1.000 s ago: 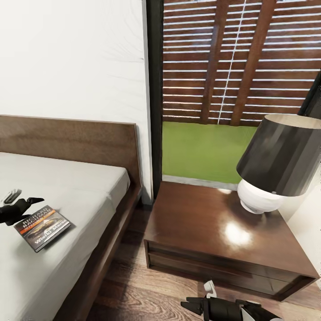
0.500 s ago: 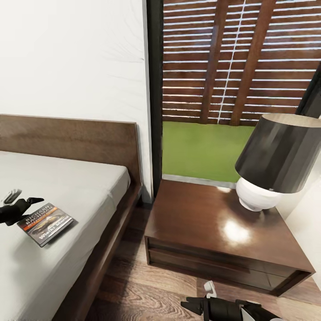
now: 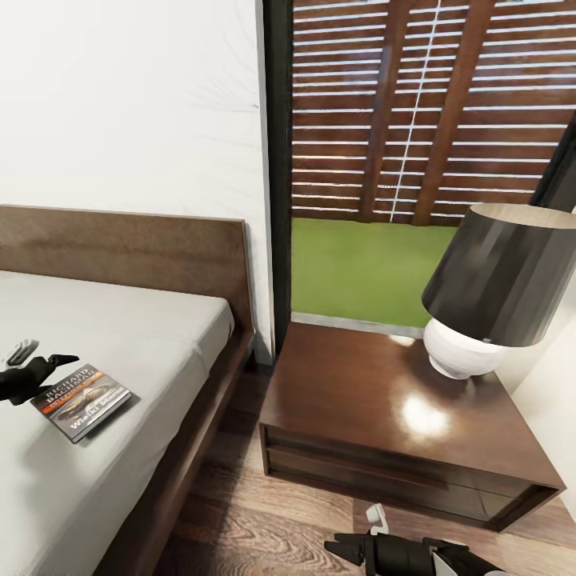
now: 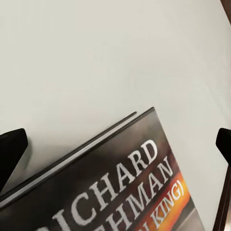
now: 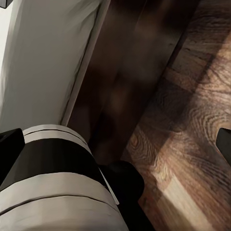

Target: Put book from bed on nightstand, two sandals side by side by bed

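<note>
Head view chops off most of the left tool (image 3: 36, 370) at the frame's side, so I can't tell if it's touching the book (image 3: 82, 401) or just beside it, and the right tool (image 3: 352, 550) is cut by the bottom edge with its jaws too dark to read. In the left wrist view the book (image 4: 120, 187) runs out of frame, title only partly readable. The lamp (image 3: 496, 292) loses its shade's right side, and the bed (image 3: 120, 360) runs off left.
</note>
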Tool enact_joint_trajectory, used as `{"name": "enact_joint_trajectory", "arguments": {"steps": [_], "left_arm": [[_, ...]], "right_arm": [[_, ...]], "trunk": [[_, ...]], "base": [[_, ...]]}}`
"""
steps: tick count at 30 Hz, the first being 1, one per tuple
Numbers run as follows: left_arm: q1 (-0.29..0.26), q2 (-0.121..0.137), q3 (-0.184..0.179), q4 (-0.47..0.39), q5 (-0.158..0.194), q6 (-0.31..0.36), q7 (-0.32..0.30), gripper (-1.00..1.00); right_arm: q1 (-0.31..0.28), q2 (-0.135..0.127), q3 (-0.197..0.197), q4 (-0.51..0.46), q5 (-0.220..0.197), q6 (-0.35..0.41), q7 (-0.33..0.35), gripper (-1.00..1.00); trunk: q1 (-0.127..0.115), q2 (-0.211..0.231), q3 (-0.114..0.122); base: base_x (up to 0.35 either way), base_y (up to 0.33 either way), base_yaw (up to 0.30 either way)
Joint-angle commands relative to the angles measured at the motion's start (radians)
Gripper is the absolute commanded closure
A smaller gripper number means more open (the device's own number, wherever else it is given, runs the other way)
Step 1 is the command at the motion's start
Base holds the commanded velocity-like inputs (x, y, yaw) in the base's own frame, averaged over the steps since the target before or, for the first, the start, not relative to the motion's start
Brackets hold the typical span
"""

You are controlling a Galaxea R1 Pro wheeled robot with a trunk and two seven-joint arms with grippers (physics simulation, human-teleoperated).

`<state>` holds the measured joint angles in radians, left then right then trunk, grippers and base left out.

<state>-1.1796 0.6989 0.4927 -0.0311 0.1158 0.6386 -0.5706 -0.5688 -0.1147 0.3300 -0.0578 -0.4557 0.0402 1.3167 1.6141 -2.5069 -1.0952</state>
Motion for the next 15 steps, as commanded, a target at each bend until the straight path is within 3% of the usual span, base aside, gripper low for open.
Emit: {"name": "enact_joint_trajectory", "arguments": {"steps": [1, 15], "left_arm": [[0.000, 0.000, -0.016, 0.000, 0.004, 0.007, 0.002, -1.00], [0.000, 0.000, -0.016, 0.000, 0.004, 0.008, 0.001, -1.00]], "right_arm": [[0.000, 0.000, 0.009, 0.000, -0.009, 0.004, 0.003, -1.00], [0.000, 0.000, 0.009, 0.000, -0.009, 0.004, 0.002, -1.00]], "trunk": [[0.000, 0.000, -0.001], [0.000, 0.000, -0.001]], "base": [[0.000, 0.000, 0.000], [0.000, -0.003, 0.000]]}}
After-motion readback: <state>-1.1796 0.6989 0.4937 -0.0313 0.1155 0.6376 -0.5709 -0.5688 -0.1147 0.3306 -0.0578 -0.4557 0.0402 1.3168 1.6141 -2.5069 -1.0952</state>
